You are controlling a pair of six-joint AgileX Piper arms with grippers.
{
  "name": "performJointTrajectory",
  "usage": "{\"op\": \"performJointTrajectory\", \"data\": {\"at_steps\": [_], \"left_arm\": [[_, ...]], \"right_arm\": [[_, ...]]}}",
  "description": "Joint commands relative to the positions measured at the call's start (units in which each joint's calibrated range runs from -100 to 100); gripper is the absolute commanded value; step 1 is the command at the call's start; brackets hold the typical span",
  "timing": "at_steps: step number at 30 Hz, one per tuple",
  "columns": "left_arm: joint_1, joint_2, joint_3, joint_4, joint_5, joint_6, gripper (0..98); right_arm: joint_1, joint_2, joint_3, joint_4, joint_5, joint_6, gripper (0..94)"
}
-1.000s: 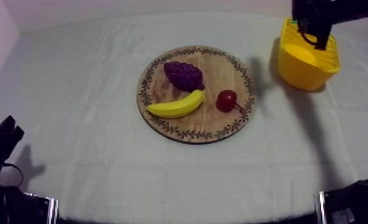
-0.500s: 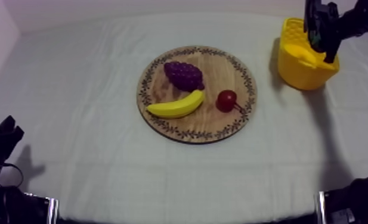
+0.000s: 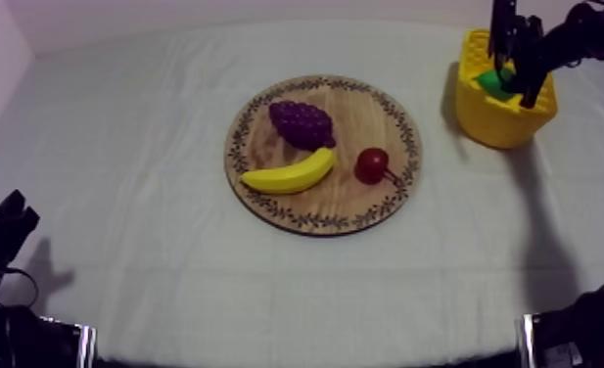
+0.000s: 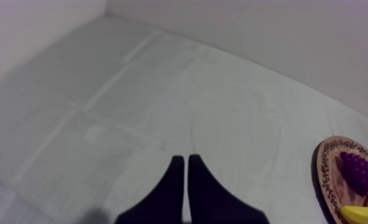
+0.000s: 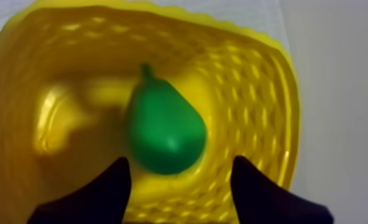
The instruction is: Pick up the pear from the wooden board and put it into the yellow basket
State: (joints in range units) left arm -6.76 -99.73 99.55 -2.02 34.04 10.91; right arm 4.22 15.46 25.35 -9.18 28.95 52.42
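Banana (image 3: 289,172), grapes (image 3: 302,123), small red fruit (image 3: 371,164)

Grey-white cloth (image 3: 168,245) (faintly creased); pale wall (image 3: 266,10) behind.

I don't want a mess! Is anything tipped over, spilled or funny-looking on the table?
Nothing stands out. The pear lies inside the upright yellow basket, under the open right gripper. The banana, grapes and small red fruit lie neatly on the wooden board. Nothing lies loose on the cloth.

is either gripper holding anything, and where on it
Nothing is held. The right gripper is open over the pear lying in the yellow basket; the left gripper is shut on nothing.
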Motion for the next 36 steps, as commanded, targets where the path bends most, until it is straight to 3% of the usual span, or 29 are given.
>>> {"op": "performJointTrajectory", "data": {"at_steps": [1,4,7,13,16,21,26,28,29,33,36], "left_arm": [[0.0,-0.01,0.0,-0.01,-0.01,0.01,0.1],[0.0,-0.01,0.0,-0.01,-0.01,0.01,0.1],[0.0,-0.01,0.0,-0.01,-0.01,0.01,0.1],[0.0,-0.01,0.0,-0.01,-0.01,0.01,0.1],[0.0,-0.01,0.0,-0.01,-0.01,0.01,0.1],[0.0,-0.01,0.0,-0.01,-0.01,0.01,0.1],[0.0,-0.01,0.0,-0.01,-0.01,0.01,0.1],[0.0,-0.01,0.0,-0.01,-0.01,0.01,0.1],[0.0,-0.01,0.0,-0.01,-0.01,0.01,0.1],[0.0,-0.01,0.0,-0.01,-0.01,0.01,0.1],[0.0,-0.01,0.0,-0.01,-0.01,-0.01,0.1]], "right_arm": [[0.1,-1.21,0.55,-0.91,-0.23,-0.11,39.9],[0.72,-4.44,2.31,-3.08,-0.78,-0.54,15.8],[1.8,-9.51,5.51,-5.82,-1.05,-1.1,5.9],[5.09,-24.6,17.13,-12.66,-2.53,-3.38,1.3],[7.19,-33.89,24.85,-16.46,-5.03,-8.02,0.9],[7.28,-50.85,41.78,-18.23,-13.36,-18.24,0.7],[5.97,-67.76,58.49,-18.52,-15.14,-20.77,0.6],[5.06,-74.25,64.37,-17.82,-14.73,-21.16,0.6],[4.57,-77.24,66.52,-16.2,-13.09,-22.4,0.6],[2.17,-87.41,71.05,-3.44,-4.64,-35.65,0.5],[0.52,-93.78,72.68,1.59,3.08,-41.85,0.5]]}}
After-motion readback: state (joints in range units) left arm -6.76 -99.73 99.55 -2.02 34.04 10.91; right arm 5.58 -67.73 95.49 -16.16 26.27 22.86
